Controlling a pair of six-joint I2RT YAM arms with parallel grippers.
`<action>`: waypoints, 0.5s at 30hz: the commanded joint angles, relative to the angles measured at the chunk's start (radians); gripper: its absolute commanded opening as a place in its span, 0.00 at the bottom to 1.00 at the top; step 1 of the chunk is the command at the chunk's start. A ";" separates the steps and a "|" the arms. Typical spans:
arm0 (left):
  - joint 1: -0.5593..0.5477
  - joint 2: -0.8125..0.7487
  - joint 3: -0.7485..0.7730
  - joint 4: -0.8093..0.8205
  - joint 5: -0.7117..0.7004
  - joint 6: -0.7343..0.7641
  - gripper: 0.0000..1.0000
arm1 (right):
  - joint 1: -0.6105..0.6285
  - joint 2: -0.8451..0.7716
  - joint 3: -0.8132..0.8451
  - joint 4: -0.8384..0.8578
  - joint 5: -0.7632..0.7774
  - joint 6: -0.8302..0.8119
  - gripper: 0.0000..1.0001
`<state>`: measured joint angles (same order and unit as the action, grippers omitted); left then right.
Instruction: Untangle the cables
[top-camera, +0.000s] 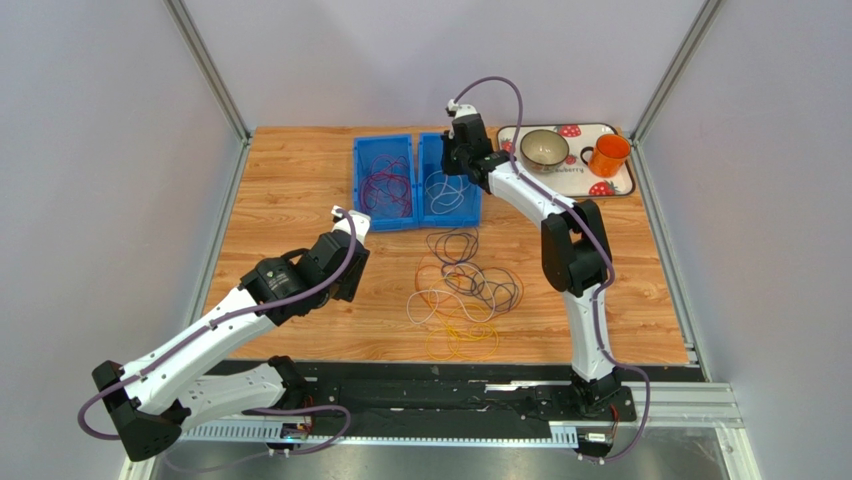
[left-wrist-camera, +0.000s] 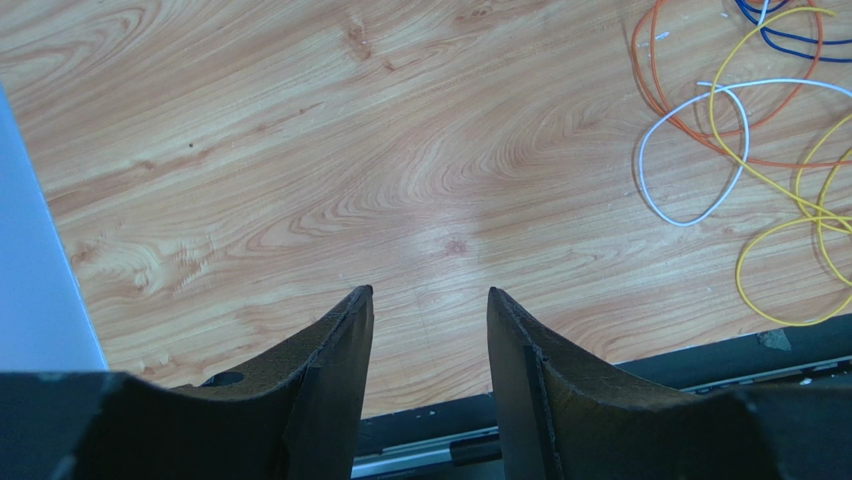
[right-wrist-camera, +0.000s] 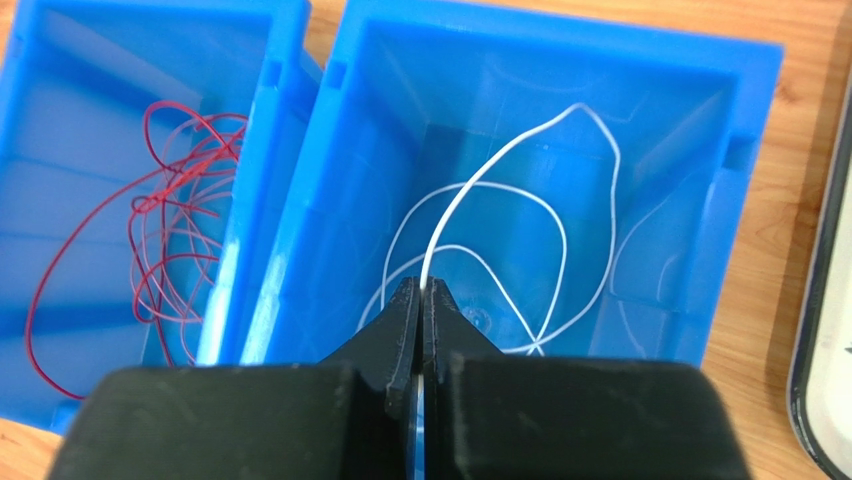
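Red cables (top-camera: 385, 188) and white cable (right-wrist-camera: 447, 215) sit in blue bins (right-wrist-camera: 650, 180); tangled pile (top-camera: 465, 290) remains mid-frame. Right tool (right-wrist-camera: 421, 300) pinches white cable; left tool (left-wrist-camera: 428, 292) released.

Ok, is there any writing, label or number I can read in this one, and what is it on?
"wberry": printed on the tray, just beside the orange mug. It is small, and the start of the word cannot be read.
Blue bins: no text to read.
Everywhere else, in all three views: nothing readable.
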<state>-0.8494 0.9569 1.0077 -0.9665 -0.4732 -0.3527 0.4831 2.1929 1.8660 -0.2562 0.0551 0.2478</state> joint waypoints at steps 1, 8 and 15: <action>0.003 -0.007 0.006 0.008 -0.012 0.003 0.54 | 0.002 0.013 0.024 -0.040 -0.040 0.007 0.02; 0.003 -0.017 0.003 0.005 -0.018 0.000 0.55 | 0.006 -0.091 0.031 -0.089 -0.026 -0.016 0.57; 0.003 0.000 0.008 0.003 -0.018 0.000 0.55 | 0.014 -0.221 0.052 -0.258 0.086 -0.010 0.63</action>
<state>-0.8494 0.9562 1.0077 -0.9684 -0.4744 -0.3534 0.4904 2.1395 1.8851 -0.4446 0.0681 0.2367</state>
